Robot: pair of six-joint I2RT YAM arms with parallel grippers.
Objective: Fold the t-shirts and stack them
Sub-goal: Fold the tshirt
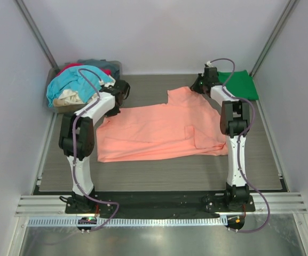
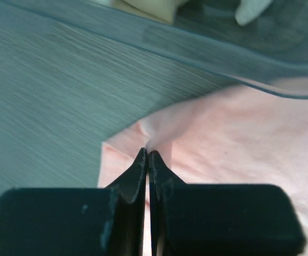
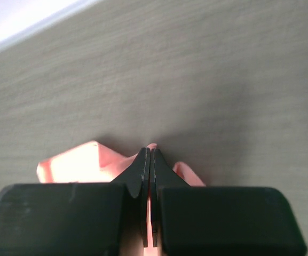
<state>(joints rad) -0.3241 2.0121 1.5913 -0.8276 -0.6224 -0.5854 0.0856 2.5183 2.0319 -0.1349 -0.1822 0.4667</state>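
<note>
A salmon-pink t-shirt (image 1: 159, 130) lies spread across the middle of the table. My left gripper (image 1: 123, 92) is shut on the shirt's far left corner; in the left wrist view the pink cloth (image 2: 234, 144) is pinched between the black fingertips (image 2: 148, 156). My right gripper (image 1: 200, 84) is shut on the shirt's far right edge; the right wrist view shows a pink fold (image 3: 84, 162) pinched at the tips (image 3: 150, 151). A folded dark green t-shirt (image 1: 240, 84) lies at the far right. Turquoise (image 1: 71, 82), cream (image 1: 71, 97) and red (image 1: 71, 68) shirts are heaped in the tub.
The grey plastic tub (image 1: 63, 106) stands at the far left corner, close to my left gripper; its rim shows in the left wrist view (image 2: 207, 50). White walls enclose the table on three sides. Purple cables run along both arms.
</note>
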